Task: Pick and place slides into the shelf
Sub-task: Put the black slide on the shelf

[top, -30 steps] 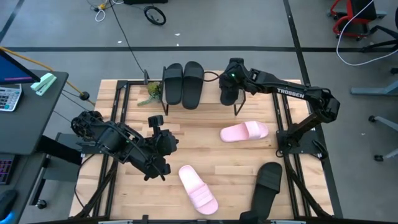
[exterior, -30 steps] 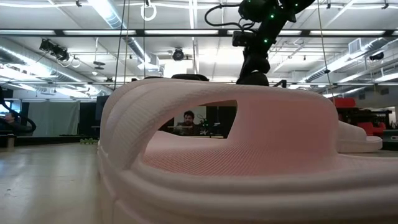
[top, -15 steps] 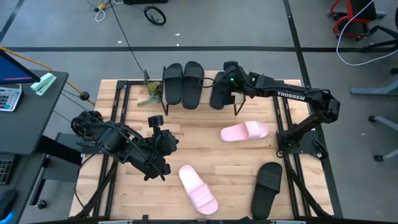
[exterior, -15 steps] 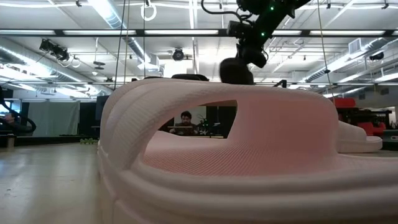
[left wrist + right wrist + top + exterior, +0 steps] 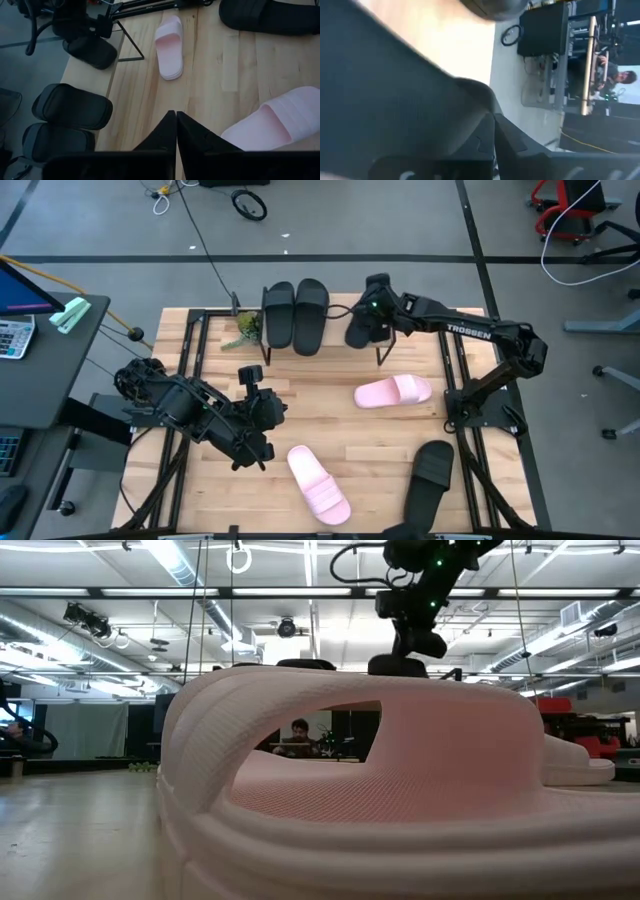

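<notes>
My right gripper (image 5: 374, 308) is shut on a black slide (image 5: 358, 330) over the right part of the shelf (image 5: 338, 340) at the table's far side. It also shows in the low view (image 5: 408, 610) with the slide (image 5: 398, 664) below it. Two black slides (image 5: 278, 315) (image 5: 310, 315) lie side by side on the shelf's left part. Two pale pink slides (image 5: 393, 392) (image 5: 318, 482) and another black slide (image 5: 430, 478) lie on the tabletop. My left gripper (image 5: 176, 125) is shut and empty, high over the table's left middle (image 5: 272, 412). My right gripper holds the black slide by its far part (image 5: 366, 320), coming from above and from the table's right. The gripper itself hides which part the fingers are on. The slide slants toward the near left below the gripper. I cannot tell whether it rests on the shelf.
A small green plant (image 5: 243, 327) stands at the shelf's left end. The near pink slide fills most of the low view (image 5: 350, 790). Bare wooden tabletop (image 5: 330, 425) lies between the slides. A desk with a calculator (image 5: 12, 335) stands left of the table.
My right gripper swung the black slide toward the table's left and a little up, turning it aslant, then came partway back toward the right and down. The slide now lies more slanted than a second ago. The other slides have stayed put.
</notes>
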Tool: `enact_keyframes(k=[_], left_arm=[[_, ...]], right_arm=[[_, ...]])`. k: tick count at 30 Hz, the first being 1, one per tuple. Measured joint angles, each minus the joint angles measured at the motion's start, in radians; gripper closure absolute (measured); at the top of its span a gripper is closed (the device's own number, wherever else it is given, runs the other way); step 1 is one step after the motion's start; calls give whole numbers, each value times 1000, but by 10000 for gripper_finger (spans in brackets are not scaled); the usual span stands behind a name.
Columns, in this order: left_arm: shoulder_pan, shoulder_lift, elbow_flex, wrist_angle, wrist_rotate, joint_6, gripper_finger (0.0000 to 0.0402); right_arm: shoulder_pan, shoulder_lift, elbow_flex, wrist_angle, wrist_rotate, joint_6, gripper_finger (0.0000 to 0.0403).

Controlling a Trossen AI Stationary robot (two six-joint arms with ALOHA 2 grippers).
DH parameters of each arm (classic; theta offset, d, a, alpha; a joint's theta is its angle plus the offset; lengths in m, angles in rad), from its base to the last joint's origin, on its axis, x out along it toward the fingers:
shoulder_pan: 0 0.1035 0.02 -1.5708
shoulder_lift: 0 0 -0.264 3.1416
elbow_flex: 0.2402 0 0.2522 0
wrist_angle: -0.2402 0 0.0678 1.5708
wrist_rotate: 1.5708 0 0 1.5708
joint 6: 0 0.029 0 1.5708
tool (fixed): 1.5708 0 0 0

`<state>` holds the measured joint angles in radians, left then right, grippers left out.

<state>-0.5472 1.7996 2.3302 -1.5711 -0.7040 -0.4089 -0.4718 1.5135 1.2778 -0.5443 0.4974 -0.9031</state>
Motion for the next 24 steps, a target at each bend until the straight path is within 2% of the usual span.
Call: enact_keyframes(k=[9,14,24], left_arm=[[0,0,0,0,0,-1,388],[0,0,0,0,0,-16,380],[0,0,0,0,0,-18,394]], right_arm=[[-7,0,0,-2,1,-319,403],[-1,0,0,-2,-18,-341,403],[43,-1,0,-1,-5,-450,403]])
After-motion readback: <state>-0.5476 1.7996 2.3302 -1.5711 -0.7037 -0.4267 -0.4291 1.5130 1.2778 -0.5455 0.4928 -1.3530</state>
